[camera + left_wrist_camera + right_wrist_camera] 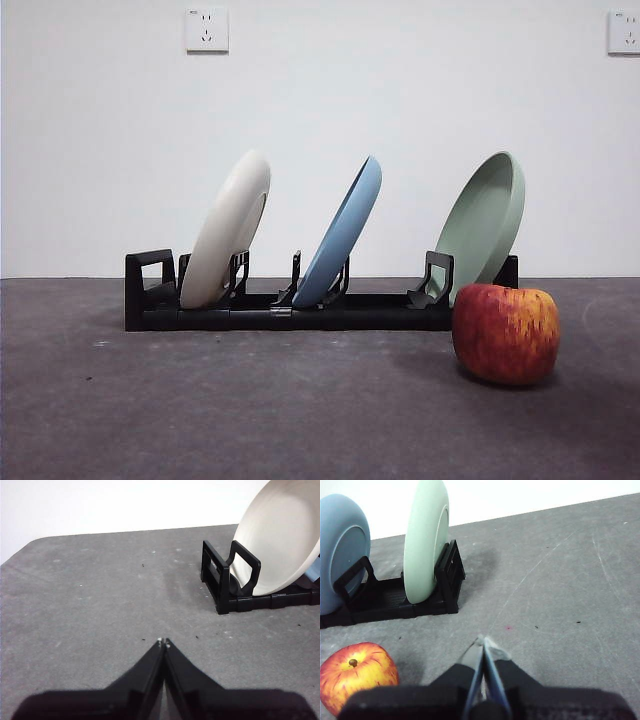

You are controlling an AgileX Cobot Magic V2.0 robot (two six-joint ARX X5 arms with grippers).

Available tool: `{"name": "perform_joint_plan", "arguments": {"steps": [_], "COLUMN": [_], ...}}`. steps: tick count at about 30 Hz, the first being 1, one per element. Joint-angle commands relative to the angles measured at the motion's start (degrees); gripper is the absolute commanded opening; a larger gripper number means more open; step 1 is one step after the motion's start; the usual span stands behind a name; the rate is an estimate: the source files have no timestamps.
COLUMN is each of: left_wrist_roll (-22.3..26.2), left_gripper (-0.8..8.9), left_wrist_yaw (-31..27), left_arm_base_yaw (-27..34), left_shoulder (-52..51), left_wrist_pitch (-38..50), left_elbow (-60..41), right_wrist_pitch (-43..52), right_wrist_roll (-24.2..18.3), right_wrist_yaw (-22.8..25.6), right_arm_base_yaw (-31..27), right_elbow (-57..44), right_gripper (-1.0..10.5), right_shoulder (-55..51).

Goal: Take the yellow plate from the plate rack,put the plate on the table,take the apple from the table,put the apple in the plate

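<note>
A: While both arms wait off the front view, nearest item logged: apple, upright on the table, just in front of the plate rack's sage-green end.

B: Behind it?

A: Three plates on edge in the rack, all leaning the same way: yellow plate in one end slot, blue plate mid, sage-green plate at the other end. Wall sockets beyond.

B: Grippers?

A: Left gripper: jaws pressed together, empty, low over bare table. Right gripper: likewise closed on nothing.

B: Which arm for the plate?

A: Judgement: left. Its wrist view has the yellow plate ahead and off to one side, concave face toward the camera, rim standing well above the prongs. The right sits by the apple and the sage-green plate. Jaws must open first.
</note>
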Motion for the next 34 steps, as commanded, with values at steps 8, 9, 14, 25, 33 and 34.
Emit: {"name": "perform_joint_plan", "arguments": {"steps": [8, 9, 14, 25, 33, 34], "left_wrist_roll": [-1.6, -3.2, -8.1, -15.6, -15.4, -15.4], "left_gripper": [-0.03, -0.03, -0.07, -0.07, -0.07, -0.07], "left_wrist_yaw": [0.6, 1.3, 5.8, 10.4, 10.6, 10.9], "left_arm_base_yaw": [0.2, 0.2, 0.2, 0.2, 0.2, 0.2], "left_shoulder": [-0.2, -0.2, -0.2, 4.5, 17.9, 20.1], "left_wrist_pitch": [1.0, 1.2, 3.1, 2.8, 2.8, 2.8], "left_elbow": [-0.8, -0.8, -0.7, 6.2, 20.0, 21.9], "right_wrist_pitch": [-0.5, -0.5, -0.4, -1.4, -6.6, -7.2], "right_wrist_roll": [2.6, 4.1, 7.9, 11.7, 9.4, 9.1], "right_wrist_yaw": [-0.5, -0.4, -0.5, -0.5, -4.0, -5.3], "right_arm_base_yaw": [0.1, 0.1, 0.1, 0.1, 0.1, 0.1], "right_elbow": [-0.7, -0.7, 0.2, 12.0, 27.0, 28.9], "right_gripper": [-0.1, -0.1, -0.1, -0.1, -0.1, -0.1], "right_shoulder": [0.0, 0.0, 0.0, 5.4, 19.6, 21.7]}}
